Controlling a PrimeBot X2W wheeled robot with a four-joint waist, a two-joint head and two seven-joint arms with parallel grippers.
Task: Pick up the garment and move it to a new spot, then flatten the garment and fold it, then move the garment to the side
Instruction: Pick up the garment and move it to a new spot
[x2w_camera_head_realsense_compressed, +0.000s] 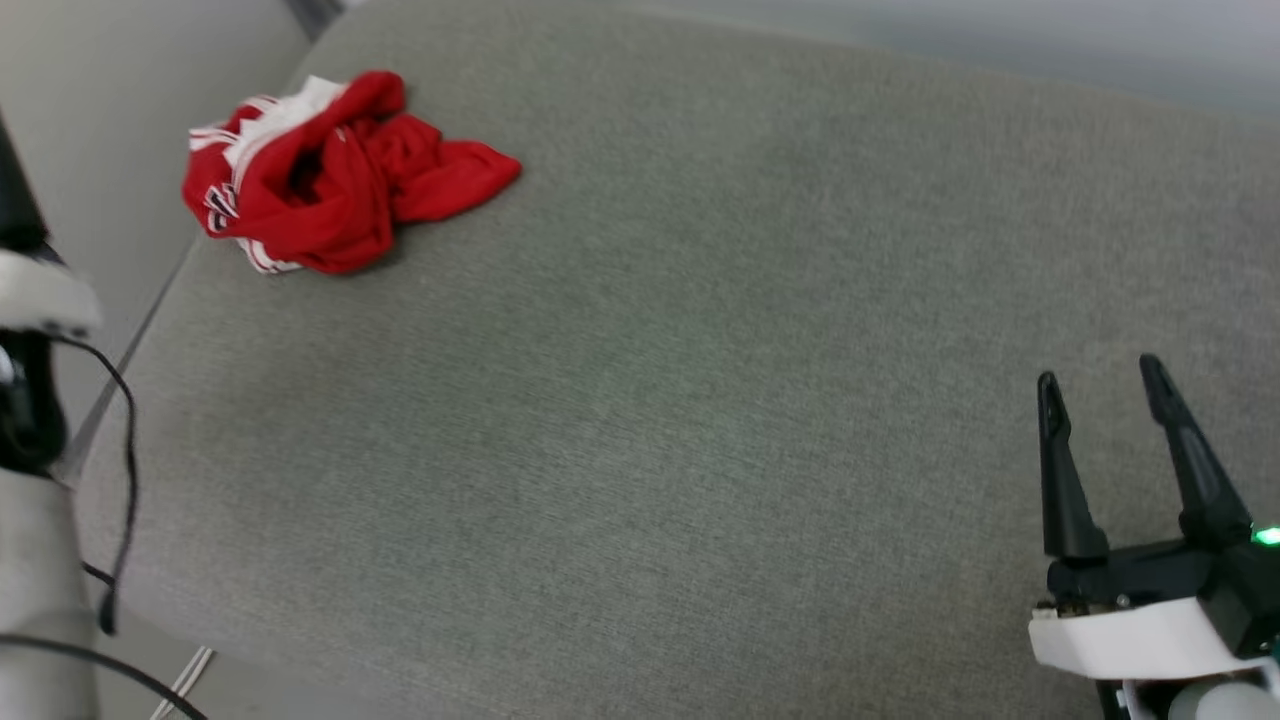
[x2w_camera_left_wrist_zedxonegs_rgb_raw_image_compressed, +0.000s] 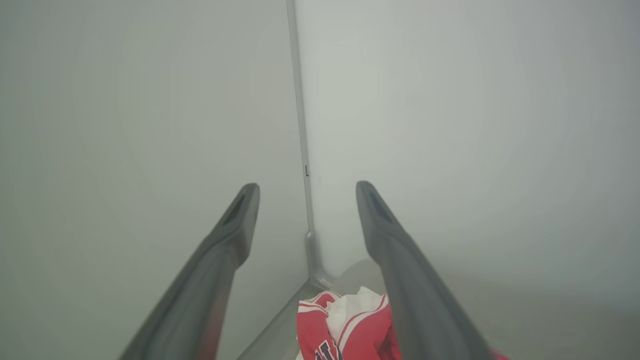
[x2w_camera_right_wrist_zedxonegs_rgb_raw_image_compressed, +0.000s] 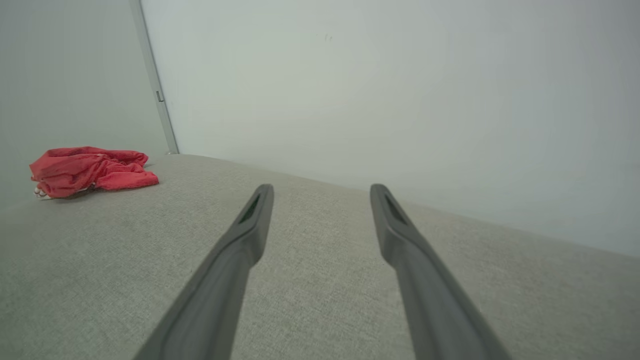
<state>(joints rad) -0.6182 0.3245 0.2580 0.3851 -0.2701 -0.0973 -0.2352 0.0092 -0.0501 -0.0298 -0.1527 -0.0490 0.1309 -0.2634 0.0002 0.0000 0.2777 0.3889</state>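
— Where has the shirt ended up?

— Start at the far left: a thin black cable (x2w_camera_head_realsense_compressed: 125, 450) hangs off the edge. Past it, in the far left corner of the grey woven upholstered surface (x2w_camera_head_realsense_compressed: 700, 420), the crumpled red jersey T-shirt (x2w_camera_head_realsense_compressed: 340, 175) with white sleeves and striped trim lies in a heap, close to where the two pale walls (x2w_camera_left_wrist_zedxonegs_rgb_raw_image_compressed: 450, 125) meet.

— And the left gripper?

— The left gripper (x2w_camera_left_wrist_zedxonegs_rgb_raw_image_compressed: 306, 187) hangs above that heap with its two dark fingers spread wide and nothing between them.

— The other one?

— The right gripper (x2w_camera_head_realsense_compressed: 1098, 372) is over at the near right, well apart from the shirt, above bare fabric. Its fingers are also wide and empty.
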